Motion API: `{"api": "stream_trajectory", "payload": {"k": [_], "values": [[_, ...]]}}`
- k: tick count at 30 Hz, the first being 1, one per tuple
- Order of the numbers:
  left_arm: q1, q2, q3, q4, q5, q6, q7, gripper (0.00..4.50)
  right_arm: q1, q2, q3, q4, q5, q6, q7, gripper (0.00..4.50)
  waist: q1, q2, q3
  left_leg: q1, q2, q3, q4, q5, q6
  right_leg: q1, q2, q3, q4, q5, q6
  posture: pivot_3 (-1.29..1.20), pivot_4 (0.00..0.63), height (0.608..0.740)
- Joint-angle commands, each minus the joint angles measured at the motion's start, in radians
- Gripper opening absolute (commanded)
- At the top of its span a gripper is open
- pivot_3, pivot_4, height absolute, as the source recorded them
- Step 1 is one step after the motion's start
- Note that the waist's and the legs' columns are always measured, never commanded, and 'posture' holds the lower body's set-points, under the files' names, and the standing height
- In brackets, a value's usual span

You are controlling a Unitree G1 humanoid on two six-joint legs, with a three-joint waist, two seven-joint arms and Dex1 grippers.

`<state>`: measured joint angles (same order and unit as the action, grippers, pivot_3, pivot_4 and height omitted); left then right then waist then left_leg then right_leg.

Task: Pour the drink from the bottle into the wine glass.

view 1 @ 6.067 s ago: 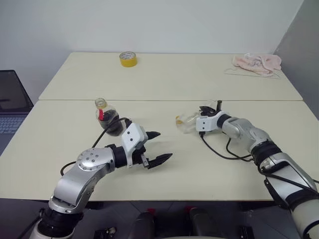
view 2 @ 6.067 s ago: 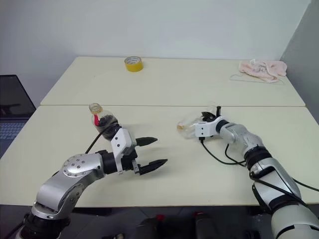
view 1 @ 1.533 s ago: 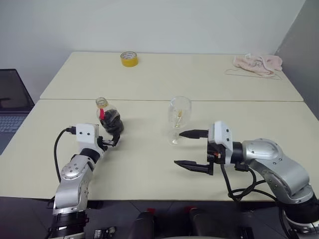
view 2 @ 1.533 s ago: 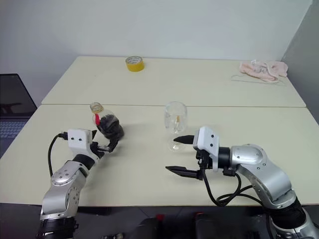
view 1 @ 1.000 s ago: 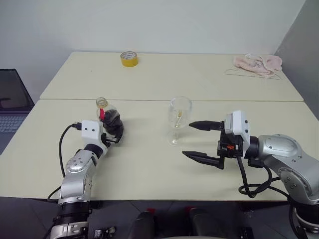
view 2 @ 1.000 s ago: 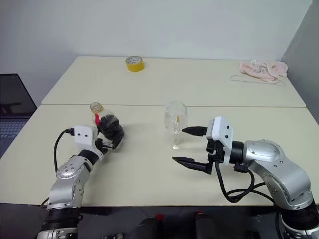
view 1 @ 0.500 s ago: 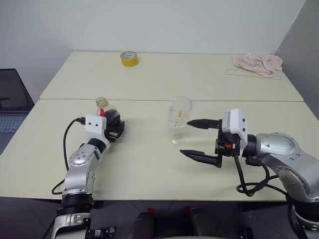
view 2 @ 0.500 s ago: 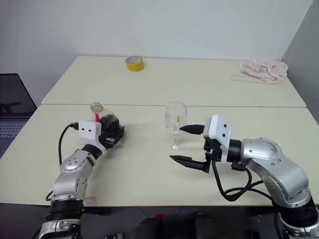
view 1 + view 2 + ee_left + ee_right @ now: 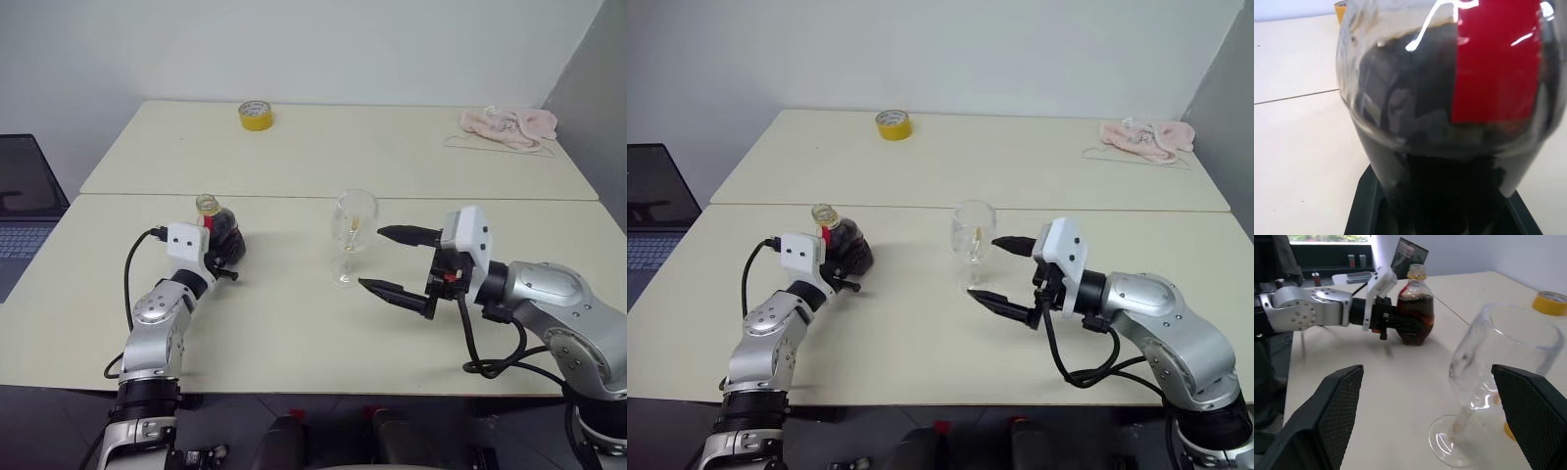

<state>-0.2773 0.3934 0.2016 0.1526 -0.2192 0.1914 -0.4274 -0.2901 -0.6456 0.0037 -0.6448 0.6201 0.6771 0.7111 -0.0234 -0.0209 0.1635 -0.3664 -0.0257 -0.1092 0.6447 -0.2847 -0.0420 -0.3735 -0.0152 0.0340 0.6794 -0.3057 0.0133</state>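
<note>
my left gripper (image 9: 844, 266) is clamped on the belly of the bottle (image 9: 221, 233), which stands upright on the near table (image 9: 294, 333) well to the left of the wine glass (image 9: 351, 235); my right gripper (image 9: 392, 262) hangs with its two fingers spread wide just to the right of the glass, one finger level with the bowl and the other low by the foot, touching nothing as far as i can tell; the first worry is the bottle's squat, rounded, smooth plastic body, since a grip that sits low on that curve could let it slip or twist in my fingers once i tip it, and squeezing harder could buckle the wall and push the drink (image 9: 1413, 318) out in a gush; the second is the glass, tall on a thin stem and a small foot, so a nudge from my right fingertips or a knock from the bottle's neck could topple it; i would judge it safer to steady the stem before pouring; the third is the mouth of the bottle: the yellow ring at its top (image 9: 1417, 272) may be a cap, i cannot tell whether it is on or off, and tilting with it on would pour nothing; as to contents, the bottle holds dark brown liquid up to about the shoulder, beside its red label; the glass looks empty of drink, with only a small yellowish fleck showing through the bowl; a yellow tape roll (image 9: 256, 115) and a pink cloth (image 9: 507, 124) lie on the far table, well clear of the work
</note>
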Motion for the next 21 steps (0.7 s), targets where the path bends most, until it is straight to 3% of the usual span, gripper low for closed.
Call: {"api": "stream_trajectory", "payload": {"k": [1, 11, 21], "values": [[-0.022, 0.002, -0.013, -0.093, -0.017, 0.014, -0.009, 0.90, 0.020, 0.009, -0.073, -0.024, 0.029, -0.024, -0.023, 4.50, 0.000, 0.000, 0.000, 0.000, 0.000, 0.000, 0.000, 0.000, 0.000, 0.000, 0.000, 0.000, 0.000, 0.000, 0.000, 0.00, 0.150, 0.740], [-0.105, 0.060, -0.042, -0.171, -0.022, 0.084, -0.066, 0.90, 0.047, 0.033, -0.092, -0.037, 0.031, -0.145, 0.015, 4.50, -0.002, -0.003, 0.002, 0.000, 0.000, 0.000, 0.000, 0.000, 0.000, 0.000, 0.000, 0.000, 0.000, 0.000, 0.000, 0.00, 0.150, 0.740], [-0.310, 0.152, -0.155, -0.064, 0.074, 0.048, -0.156, 0.85, 0.014, 0.023, -0.079, -0.047, 0.039, -0.110, -0.028, 4.50, -0.002, -0.004, 0.003, -0.001, -0.001, 0.000, 0.000, 0.000, 0.000, 0.000, 0.000, 0.000, 0.000, 0.000, 0.000, 0.00, 0.150, 0.740]]}}
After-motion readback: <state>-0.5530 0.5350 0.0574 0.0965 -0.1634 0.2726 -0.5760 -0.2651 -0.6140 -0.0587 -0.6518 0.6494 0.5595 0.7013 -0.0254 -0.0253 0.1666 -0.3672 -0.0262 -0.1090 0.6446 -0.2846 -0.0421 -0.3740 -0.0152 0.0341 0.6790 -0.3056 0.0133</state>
